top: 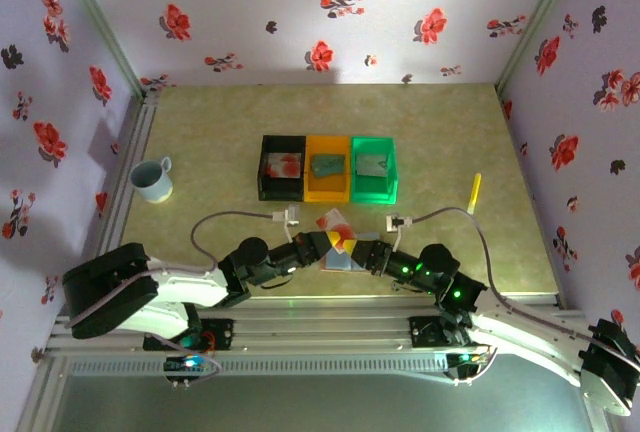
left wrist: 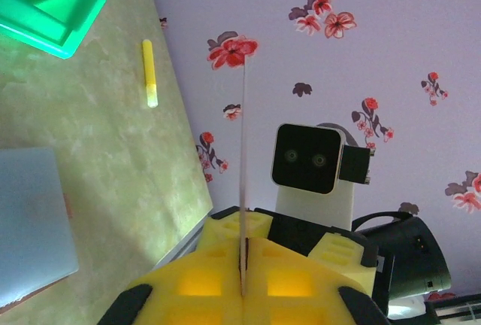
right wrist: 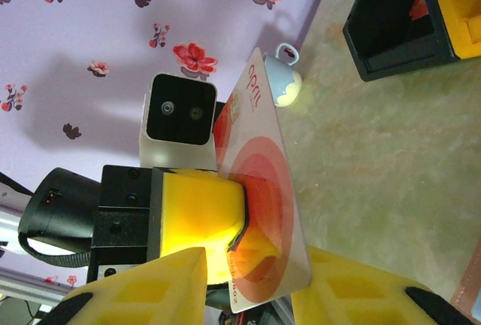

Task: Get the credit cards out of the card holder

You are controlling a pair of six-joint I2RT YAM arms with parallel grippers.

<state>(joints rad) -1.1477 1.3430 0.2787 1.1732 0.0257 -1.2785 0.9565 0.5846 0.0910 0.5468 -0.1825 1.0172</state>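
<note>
Our left gripper (left wrist: 243, 246) pinches the card (right wrist: 263, 152); the right gripper (right wrist: 252, 276) stands half open around it. We should close squarely on its faces before left releases.

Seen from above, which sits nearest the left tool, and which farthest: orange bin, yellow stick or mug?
1. Orange bin, straight ahead of the left tool.
2. Yellow stick, off to the right.
3. Mug, far left.
</note>
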